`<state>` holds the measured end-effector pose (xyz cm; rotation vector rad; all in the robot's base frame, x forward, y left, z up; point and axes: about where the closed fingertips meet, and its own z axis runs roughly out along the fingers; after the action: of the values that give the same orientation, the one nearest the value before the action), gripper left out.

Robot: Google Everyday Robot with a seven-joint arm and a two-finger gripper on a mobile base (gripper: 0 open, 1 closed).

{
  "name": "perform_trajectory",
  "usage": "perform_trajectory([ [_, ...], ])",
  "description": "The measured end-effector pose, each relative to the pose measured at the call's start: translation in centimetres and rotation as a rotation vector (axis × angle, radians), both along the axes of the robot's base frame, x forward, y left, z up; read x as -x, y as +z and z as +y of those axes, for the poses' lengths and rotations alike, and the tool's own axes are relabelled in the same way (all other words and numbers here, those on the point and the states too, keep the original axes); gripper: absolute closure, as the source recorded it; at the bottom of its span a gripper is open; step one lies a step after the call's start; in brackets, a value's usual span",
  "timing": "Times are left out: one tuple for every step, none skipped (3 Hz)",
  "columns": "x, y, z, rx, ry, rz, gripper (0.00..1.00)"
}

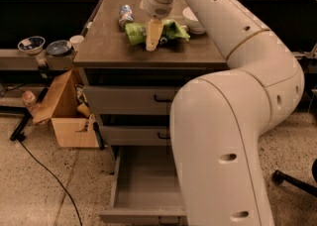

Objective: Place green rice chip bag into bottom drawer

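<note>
The green rice chip bag (172, 29) lies crumpled on the brown tabletop (109, 46), near its middle. My gripper (152, 41) hangs from the white arm directly in front of the bag's middle, low at the tabletop, covering part of the bag. The bottom drawer (143, 183) is pulled open below the two closed grey drawers, and its grey tray shows nothing inside. My arm's big white links hide the drawer's right part.
A small printed can (125, 16) lies left of the bag and a white bowl (192, 21) right of it. An open cardboard box (64, 111) sits on the floor at left, by a low shelf with bowls (30, 44). A black cable (44, 170) crosses the floor.
</note>
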<state>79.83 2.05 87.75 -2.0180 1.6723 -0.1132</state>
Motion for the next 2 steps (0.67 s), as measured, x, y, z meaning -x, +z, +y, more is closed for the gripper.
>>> perform_trajectory([
  [0.00, -0.01, 0.00, 0.000, 0.000, 0.000, 0.26],
  [0.00, -0.01, 0.00, 0.000, 0.000, 0.000, 0.57],
])
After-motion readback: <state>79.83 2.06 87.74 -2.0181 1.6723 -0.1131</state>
